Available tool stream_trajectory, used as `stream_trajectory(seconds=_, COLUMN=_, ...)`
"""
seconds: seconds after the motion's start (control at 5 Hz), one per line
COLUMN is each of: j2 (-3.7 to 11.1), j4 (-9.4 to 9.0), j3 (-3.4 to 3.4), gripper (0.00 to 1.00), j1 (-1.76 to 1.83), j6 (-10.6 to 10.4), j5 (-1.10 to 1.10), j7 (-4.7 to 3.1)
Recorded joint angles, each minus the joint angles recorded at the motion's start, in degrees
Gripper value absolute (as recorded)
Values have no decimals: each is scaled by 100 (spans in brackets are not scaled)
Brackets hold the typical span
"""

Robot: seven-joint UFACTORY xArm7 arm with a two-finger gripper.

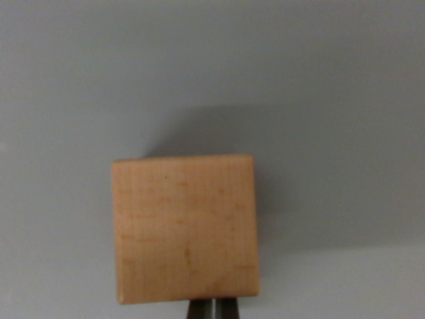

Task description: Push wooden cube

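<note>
we see wooden cube (pixel 184 229) on grey tabletop (pixel 332 100), lower centre of wrist view | end effector (pixel 212 310) at its near edge, tips pressed together, holding nothing | cube lies directly ahead; roughly square face, no long axis | we judge push goes straight forward

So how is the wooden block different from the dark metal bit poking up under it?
The wooden cube is big, light orange-tan and shows its whole face; the gripper is dark grey and only its tips peek in at the bottom edge. The cube has faint grain lines, while the gripper looks smooth, with a thin pale line down its middle. Both sit in the lower part of the wrist view, right next to each other, over the plain grey surface.
</note>
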Motion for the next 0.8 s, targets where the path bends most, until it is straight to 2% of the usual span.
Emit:
stream_trajectory(seconds=0.2, j2=194, j4=273, j3=13, gripper=100, j1=11, j6=80, j5=20, j7=8)
stream_trajectory(seconds=0.4, j2=194, j4=273, j3=13, gripper=100, j1=11, j6=80, j5=20, j7=8)
stream_trajectory(seconds=0.6, j2=388, j4=546, j3=27, gripper=100, j1=22, j6=159, j5=39, j7=16)
stream_trajectory(seconds=0.8, j2=388, j4=546, j3=27, gripper=100, j1=22, j6=159, j5=39, j7=16)
